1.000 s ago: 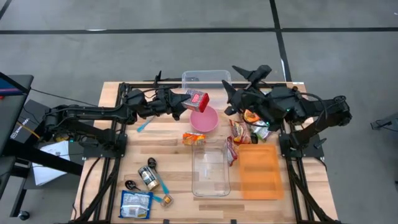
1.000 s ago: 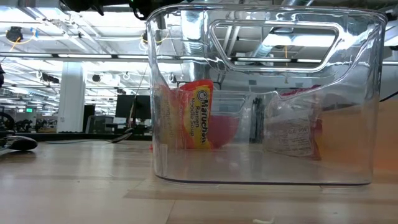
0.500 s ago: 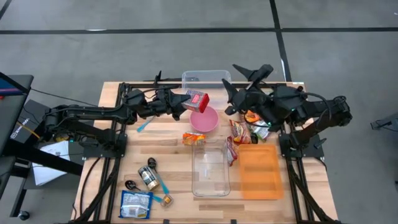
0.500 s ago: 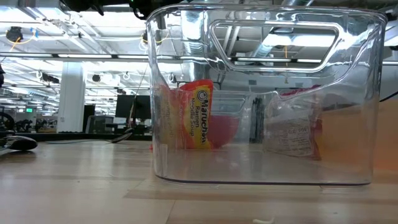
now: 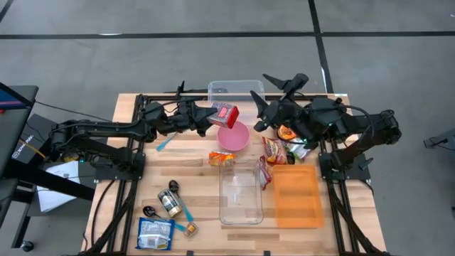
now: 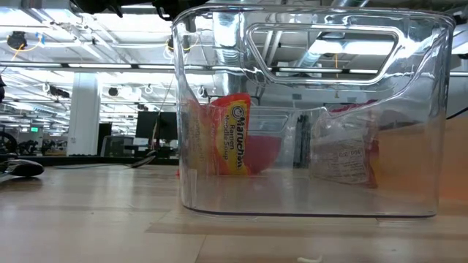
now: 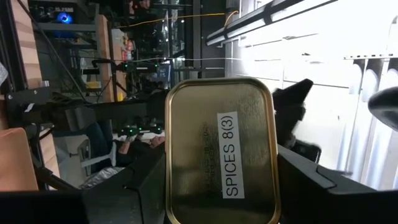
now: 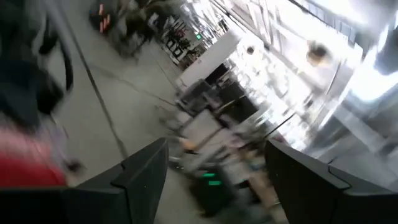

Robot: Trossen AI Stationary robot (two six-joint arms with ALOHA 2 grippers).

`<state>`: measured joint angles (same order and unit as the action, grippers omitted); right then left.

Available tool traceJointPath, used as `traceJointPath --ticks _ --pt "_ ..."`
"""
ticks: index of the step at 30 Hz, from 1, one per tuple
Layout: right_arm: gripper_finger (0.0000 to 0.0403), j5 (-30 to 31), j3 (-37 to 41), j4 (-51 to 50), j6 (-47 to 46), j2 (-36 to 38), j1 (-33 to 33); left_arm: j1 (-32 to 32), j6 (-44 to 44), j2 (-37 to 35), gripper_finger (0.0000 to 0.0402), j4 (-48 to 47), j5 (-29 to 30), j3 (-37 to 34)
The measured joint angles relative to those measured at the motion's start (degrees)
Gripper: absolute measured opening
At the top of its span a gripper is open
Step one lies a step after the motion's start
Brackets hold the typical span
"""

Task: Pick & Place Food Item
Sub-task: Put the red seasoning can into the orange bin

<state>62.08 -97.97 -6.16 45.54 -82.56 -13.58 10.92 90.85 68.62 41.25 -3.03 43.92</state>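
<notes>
A wooden bench stands on a grey concrete floor, with a bright open hall visible behind it from bench height. The left gripper is raised over the back of the bench beside the pink bowl, its fingers clamped on a red spice tin; the left wrist view shows the tin's gold-coloured base, labelled "SPICES 8(3)", held between the two dark fingers. The right gripper hangs above the back edge near a clear tub, its fingers spread with nothing between them, and its wrist view looks out into the blurred room. Below the bowl lies an orange ramen packet, just beside a clear bin at the middle of the bench; an orange tray lies just right of that bin. More food packets are heaped under the right arm. Toward the near left corner lie a small jar, a dark spoon and a blue-and-white pouch.
</notes>
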Motion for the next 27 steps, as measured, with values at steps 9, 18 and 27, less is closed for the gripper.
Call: traceJointPath --ticks 9,18,27 --pt "0.0261 2.95 0.00 0.45 -21.58 0.52 -0.02 0.00 -0.42 0.00 0.0211 0.02 -0.06 0.00" --pt "0.0261 2.30 0.02 0.46 -25.91 -0.18 -0.02 0.09 -1.03 0.00 0.0211 2.13 -0.37 0.00" --pt "0.0261 5.91 0.04 1.67 -29.50 -0.68 1.00 0.09 -2.08 0.00 0.0212 2.32 -0.35 0.00"
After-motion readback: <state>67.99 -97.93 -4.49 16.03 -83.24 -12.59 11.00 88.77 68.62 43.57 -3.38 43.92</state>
